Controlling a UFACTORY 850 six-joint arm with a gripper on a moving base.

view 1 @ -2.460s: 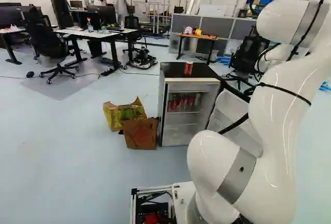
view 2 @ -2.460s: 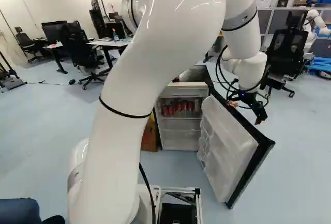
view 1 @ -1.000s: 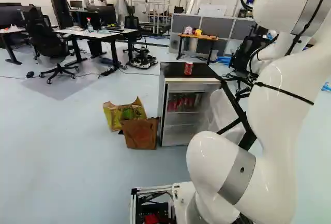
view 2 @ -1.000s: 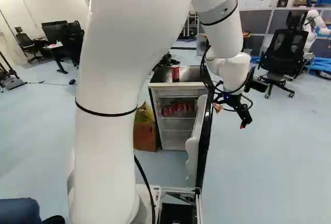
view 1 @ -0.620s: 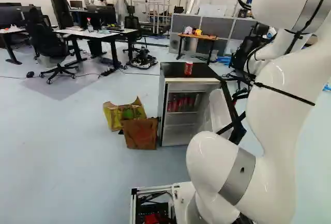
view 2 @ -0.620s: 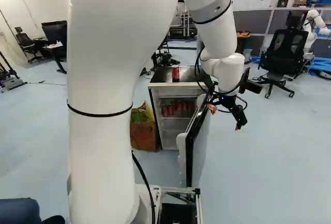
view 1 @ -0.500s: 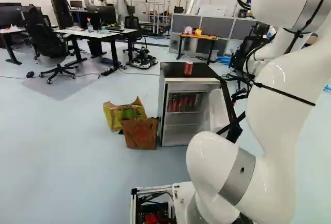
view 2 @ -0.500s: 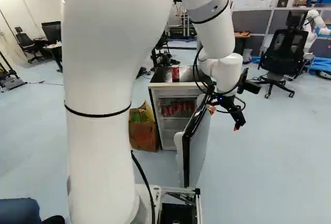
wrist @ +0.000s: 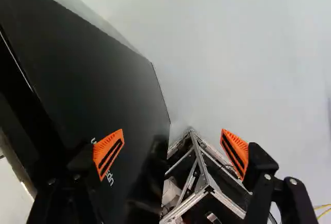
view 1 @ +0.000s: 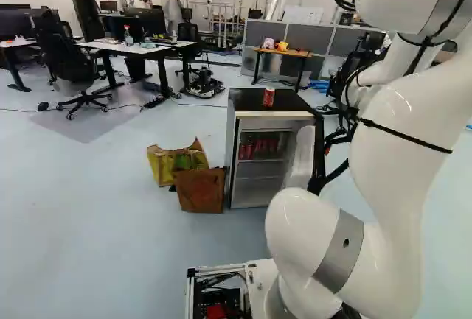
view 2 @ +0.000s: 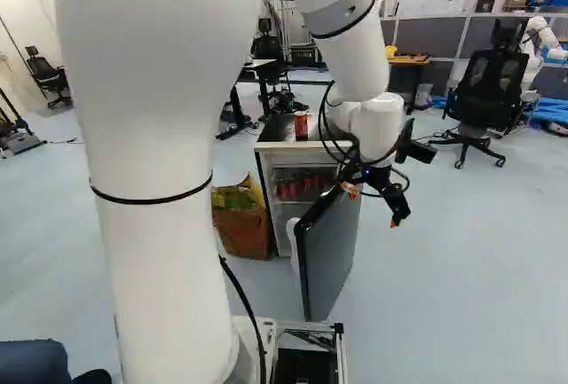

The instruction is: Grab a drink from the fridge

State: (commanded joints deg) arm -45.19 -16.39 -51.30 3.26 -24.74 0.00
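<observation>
Holding nothing in the gripper (view 2: 396,219), fingers spread wide, beside the part-open fridge door (view 2: 330,246). In the wrist view alone, white lettering (wrist: 109,178) on its dark face. Beyond, red drinks (view 1: 249,146) on a shelf inside the fridge (view 1: 273,114); on top, a red can (view 1: 268,97).

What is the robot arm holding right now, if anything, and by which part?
Nothing: the gripper is open wide. The fridge door is close beside it, but is not gripped from both sides.
</observation>
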